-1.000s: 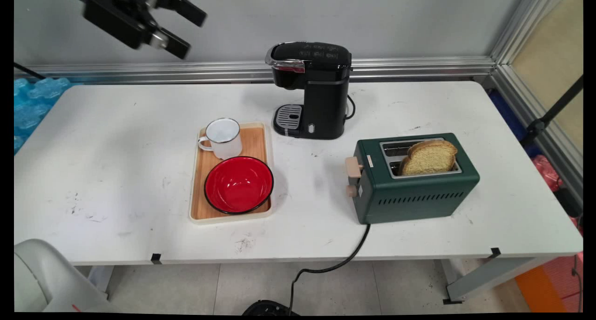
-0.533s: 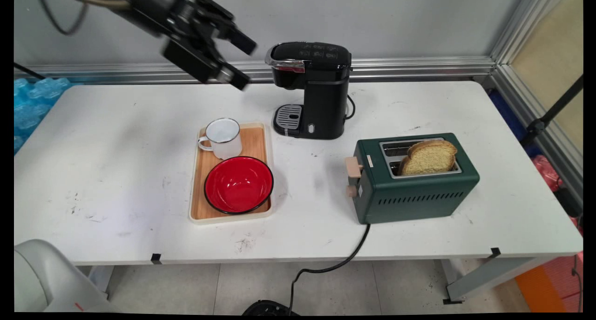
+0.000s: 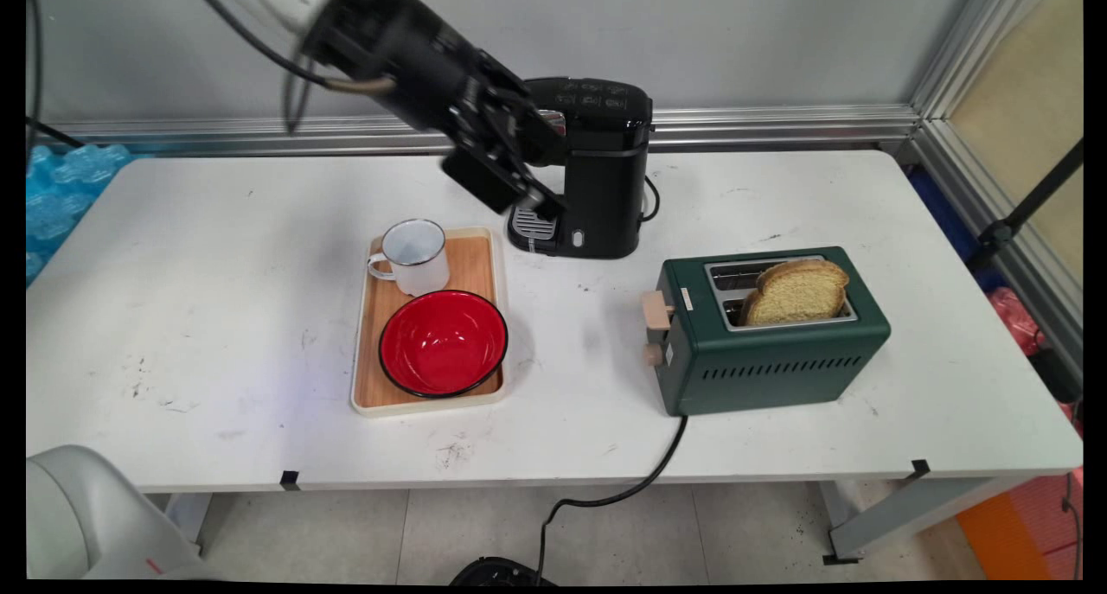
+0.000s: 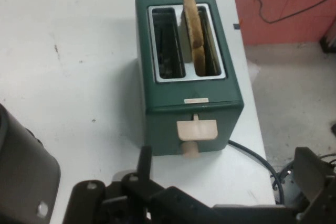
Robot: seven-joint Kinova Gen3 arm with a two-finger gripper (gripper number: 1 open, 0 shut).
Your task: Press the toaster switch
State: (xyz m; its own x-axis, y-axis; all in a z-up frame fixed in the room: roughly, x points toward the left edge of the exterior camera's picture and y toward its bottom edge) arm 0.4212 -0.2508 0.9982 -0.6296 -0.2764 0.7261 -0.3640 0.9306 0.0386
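My black gripper (image 3: 553,172) hangs open and empty in the air just left of the black coffee machine (image 3: 605,179), partly covering its front. Below it to the left stands a wooden tray (image 3: 481,252) with a white enamel mug (image 3: 417,255) and a red bowl (image 3: 443,343). The hand view looks down on a green toaster (image 4: 189,103) with a slice of bread (image 4: 195,30) upright in one slot and a beige lever (image 4: 197,129) on its near end. In that view the gripper (image 4: 227,157) is spread wide, well short of the toaster. The toaster (image 3: 770,360) stands at right centre.
The toaster's black cord (image 3: 640,482) runs off the table's front edge to the floor. The coffee machine (image 4: 21,171) fills the lower-left corner of the hand view. An aluminium rail (image 3: 778,123) runs along the wall behind. Blue wrap (image 3: 60,188) lies beyond the left end.
The gripper has swung from the upper left corner rightward and down, arriving in front of the coffee machine. Nothing on the table has moved.
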